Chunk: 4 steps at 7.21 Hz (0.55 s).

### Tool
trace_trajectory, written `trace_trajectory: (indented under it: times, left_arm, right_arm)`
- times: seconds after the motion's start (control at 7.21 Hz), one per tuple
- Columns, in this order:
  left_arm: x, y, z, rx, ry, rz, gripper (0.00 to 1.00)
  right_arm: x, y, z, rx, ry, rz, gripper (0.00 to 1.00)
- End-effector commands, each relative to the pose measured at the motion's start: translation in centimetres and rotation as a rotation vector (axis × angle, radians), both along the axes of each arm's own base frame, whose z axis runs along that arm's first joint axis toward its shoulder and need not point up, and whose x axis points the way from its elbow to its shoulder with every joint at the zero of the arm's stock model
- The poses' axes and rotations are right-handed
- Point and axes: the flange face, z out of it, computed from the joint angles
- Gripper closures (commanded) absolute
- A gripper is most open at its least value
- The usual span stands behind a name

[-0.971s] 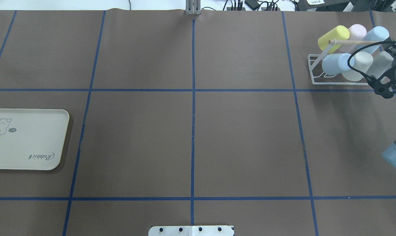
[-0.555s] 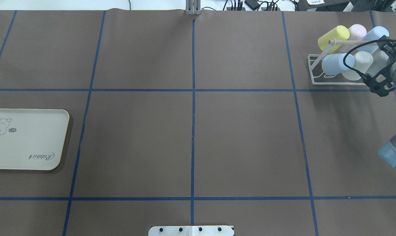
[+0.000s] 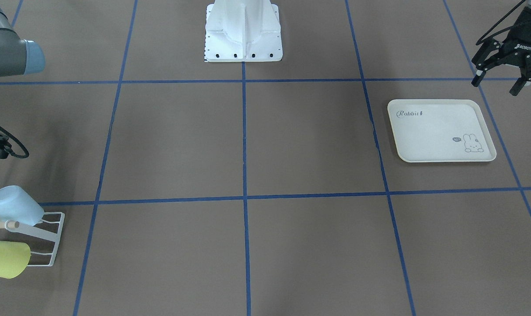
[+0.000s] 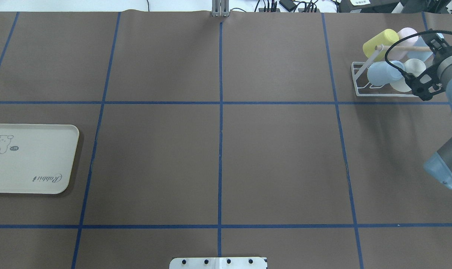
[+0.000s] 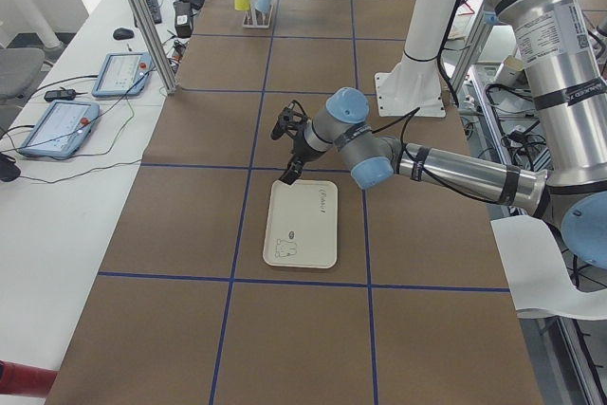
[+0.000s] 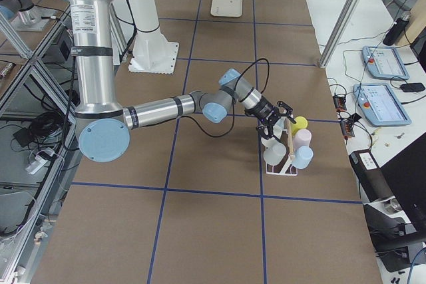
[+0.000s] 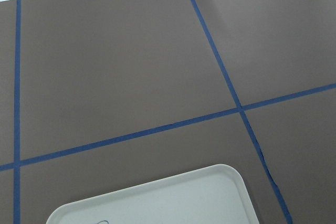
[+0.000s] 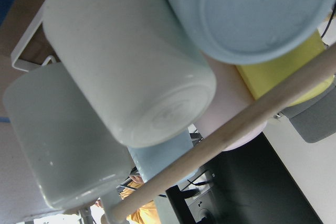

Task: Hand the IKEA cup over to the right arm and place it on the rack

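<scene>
IKEA cup, as I read it, is the pale off-white plastic tumbler (image 8: 126,61) lying on its side on the small white wire rack (image 4: 375,95). Its base is turned toward the right gripper (image 6: 276,119), just ahead of the fingers. Five more pastel tumblers (image 4: 383,73) crowd it under the light wooden dowel (image 8: 247,119), so which one is meant stays uncertain.

It should handle as light, stiff and hardly fragile, though the smooth tapered wall looks slippery. A pinch across the wall near the rim would probably hold best.

The silver-grey right arm (image 4: 450,74) covers its own fingers from overhead, and the wrist camera shows none of them, but they are wide open and grip nothing. Whether a prong sits inside the cup is hidden, and the front view cuts the rack at its edge.

The left gripper (image 3: 496,87) hangs spread and empty, with the bare cream rabbit-print tray (image 3: 432,136) below and ahead of its fingers.
</scene>
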Motion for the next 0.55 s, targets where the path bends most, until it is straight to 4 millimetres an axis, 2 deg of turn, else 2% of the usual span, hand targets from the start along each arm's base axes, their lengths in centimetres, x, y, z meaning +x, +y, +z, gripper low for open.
trace_trajectory:
  times: [0.0,0.14,0.28,0.42]
  left_arm:
    - [-0.4,0.5,0.1,0.081,-0.056,0.073,0.00]
    - [-0.8,1.2,0.5,0.127,-0.056,0.187,0.00]
    - [-3.6,1.3,1.4,0.167,-0.079,0.194,0.00]
    - [-5.2,1.9,2.2,0.147,-0.102,0.180,0.00]
  right_arm:
    - [3.6,0.3,1.8,-0.093,-0.256,0.169,0.00]
    - [6.4,1.1,3.3,-0.187,-0.396,0.209,0.00]
    - [11.0,1.3,4.4,-0.271,-0.503,0.274,0.00]
    - [16.7,1.4,5.5,-0.374,-0.553,0.357,0.00]
